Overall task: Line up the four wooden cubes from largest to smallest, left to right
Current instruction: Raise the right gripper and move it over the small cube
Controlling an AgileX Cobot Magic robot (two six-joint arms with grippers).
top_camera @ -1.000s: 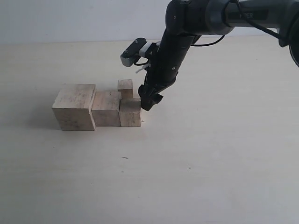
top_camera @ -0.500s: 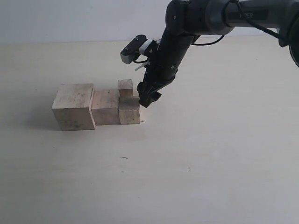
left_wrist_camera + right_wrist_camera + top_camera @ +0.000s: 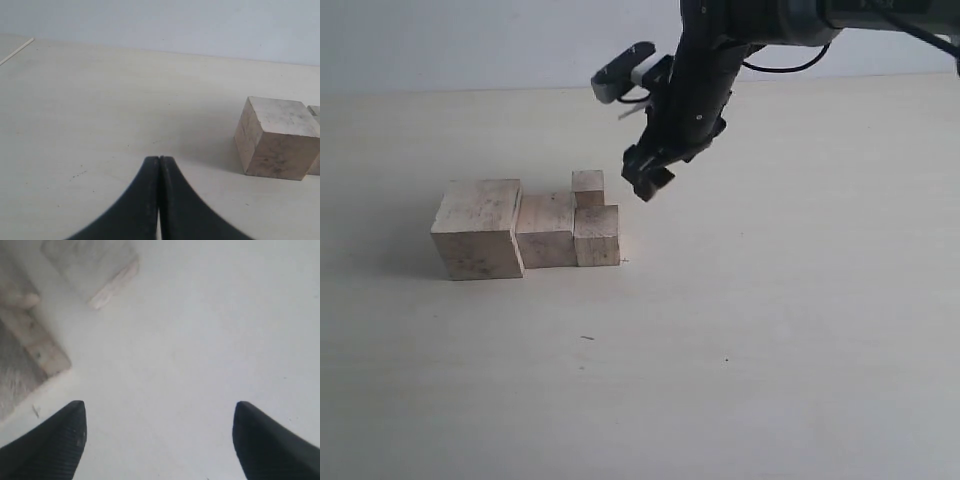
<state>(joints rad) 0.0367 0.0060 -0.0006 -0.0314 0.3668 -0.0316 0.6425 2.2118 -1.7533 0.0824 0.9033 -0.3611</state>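
Note:
Three of the four wooden cubes stand touching in a row on the table: the largest cube [image 3: 477, 228] at the left, the second cube [image 3: 548, 230] in the middle and the third cube [image 3: 597, 236] at the right. The smallest cube [image 3: 588, 187] sits just behind the third. My right gripper [image 3: 648, 180] hangs open and holds nothing, above the table, right of the smallest cube. In the right wrist view my right gripper [image 3: 159, 412] has the third cube [image 3: 20, 355] and the smallest cube [image 3: 90, 265] blurred beside it. My left gripper [image 3: 159, 159] is shut on nothing, with the largest cube [image 3: 277, 137] ahead of it.
The pale table [image 3: 770, 330] carries only the cubes, with bare surface in front and to the right. A light wall [image 3: 470, 40] bounds the far edge. The left arm does not show in the exterior view.
My right gripper has lifted up and away from the third cube's right side. The row of cubes shifted slightly backward a second ago and has stayed still since.

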